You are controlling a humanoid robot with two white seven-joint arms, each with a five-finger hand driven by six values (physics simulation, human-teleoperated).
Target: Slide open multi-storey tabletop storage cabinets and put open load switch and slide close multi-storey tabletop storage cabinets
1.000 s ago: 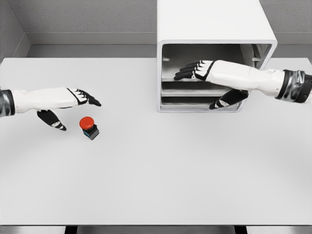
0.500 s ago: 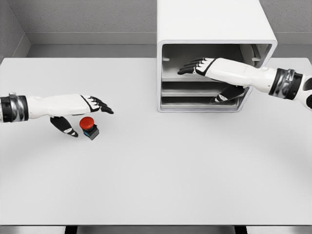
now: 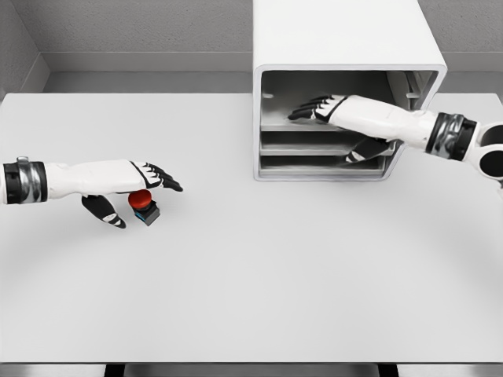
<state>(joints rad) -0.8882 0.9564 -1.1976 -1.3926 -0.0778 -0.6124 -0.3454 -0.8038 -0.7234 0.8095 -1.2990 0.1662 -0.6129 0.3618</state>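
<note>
Our left hand [image 3: 134, 179] had fingers [image 3: 163, 180] stretched flat and thumb dropped low, open w/ nothing gripped; the switch [image 3: 143, 206] sat just under the palm, between thumb and fingers, on the table [image 3: 259, 275]. We couldn't tell if skin touched its red cap. Our right hand [image 3: 330, 110] reached into the cabinet [image 3: 346, 47], fingers [image 3: 302, 111] extended over the top shelf, thumb lower near the bottom shelves, holding nothing. Cabinet stood well apart from the switch, to the right and farther back.
</note>
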